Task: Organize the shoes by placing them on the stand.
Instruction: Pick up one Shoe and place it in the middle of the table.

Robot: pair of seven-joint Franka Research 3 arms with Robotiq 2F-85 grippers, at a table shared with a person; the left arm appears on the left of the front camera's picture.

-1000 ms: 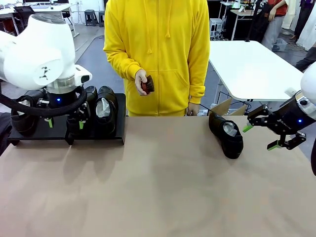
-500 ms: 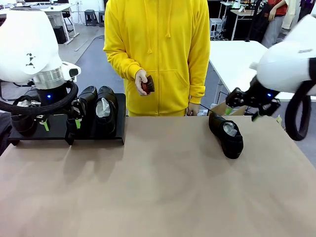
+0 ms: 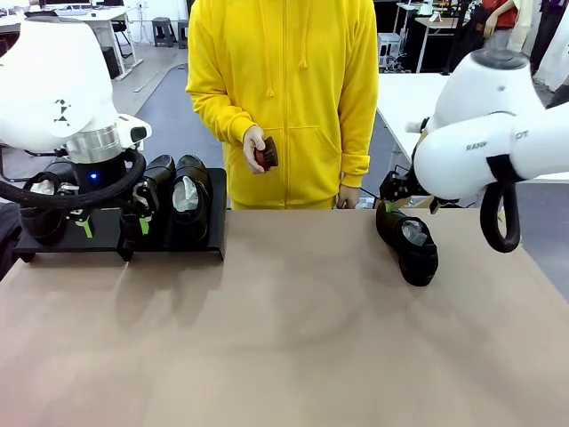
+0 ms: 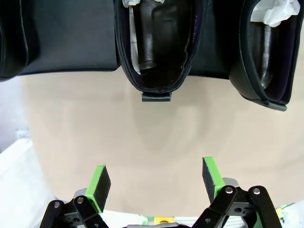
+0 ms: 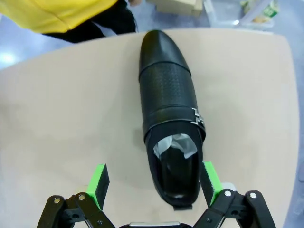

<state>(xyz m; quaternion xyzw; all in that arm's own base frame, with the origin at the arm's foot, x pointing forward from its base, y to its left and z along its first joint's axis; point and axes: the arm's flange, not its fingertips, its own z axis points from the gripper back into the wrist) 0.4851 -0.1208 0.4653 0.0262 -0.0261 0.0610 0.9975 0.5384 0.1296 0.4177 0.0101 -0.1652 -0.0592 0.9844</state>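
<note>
Three glossy black shoes stand on the low black stand at the table's far left. In the left wrist view two of them face me heel first, stuffed with white paper. My left gripper hangs open above the tan table just in front of the stand, also seen at the left gripper. A fourth shoe lies on the table at the right. My right gripper is open above that shoe, its heel between the green pads and nearer the right one.
A person in a yellow hoodie stands at the far edge holding a small reddish-brown brush. The right arm's white body looms over the table's far right corner. A cardboard box sits behind the shoe.
The right arm has swung in from the right edge to above the lone shoe. The left arm has shifted only slightly by the stand. Both grippers stay open.
</note>
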